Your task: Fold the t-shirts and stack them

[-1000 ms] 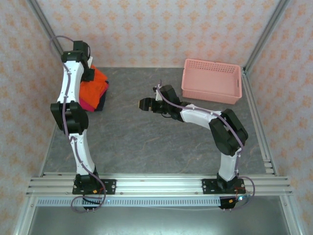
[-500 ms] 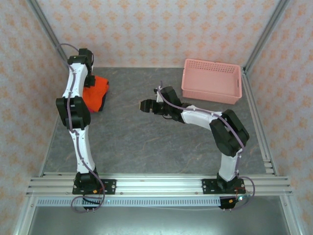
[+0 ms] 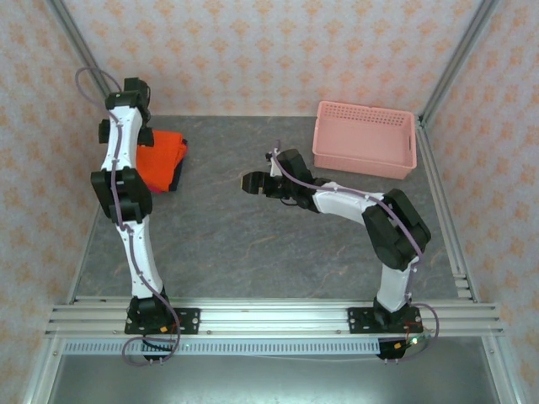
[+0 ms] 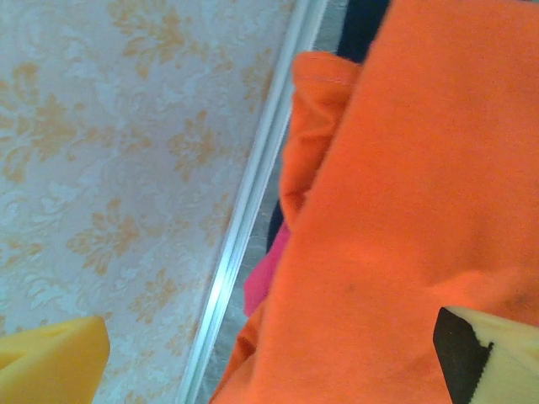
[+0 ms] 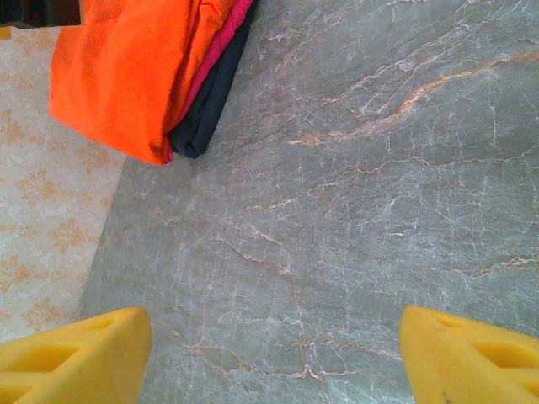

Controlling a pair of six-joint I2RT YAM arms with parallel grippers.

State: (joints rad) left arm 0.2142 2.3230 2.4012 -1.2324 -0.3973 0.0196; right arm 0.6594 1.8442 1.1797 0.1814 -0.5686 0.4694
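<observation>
The t-shirts lie in one folded stack at the table's far left, against the wall. The orange t-shirt [image 3: 162, 155] [image 5: 118, 67] is on top, the magenta-pink one [image 5: 216, 49] [image 4: 263, 276] under it, and the navy one [image 5: 210, 101] at the bottom. My left gripper [image 3: 135, 126] [image 4: 274, 362] hangs just over the stack's wall-side edge, open, its yellow fingertips [image 4: 50, 364] spread wide above the orange cloth with nothing between them. My right gripper [image 3: 253, 181] [image 5: 274, 358] hovers open over bare table at mid-table, to the right of the stack, and holds nothing.
A pink lattice basket [image 3: 365, 139] stands at the back right. An aluminium rail [image 4: 244, 210] and the patterned wall run right beside the stack. Grey marble tabletop [image 5: 362, 210] stretches between the stack and the basket.
My left gripper went from shut to wide open, letting go of the orange shirt, which now lies flat on the stack. The left arm shifted slightly; the right arm stayed still.
</observation>
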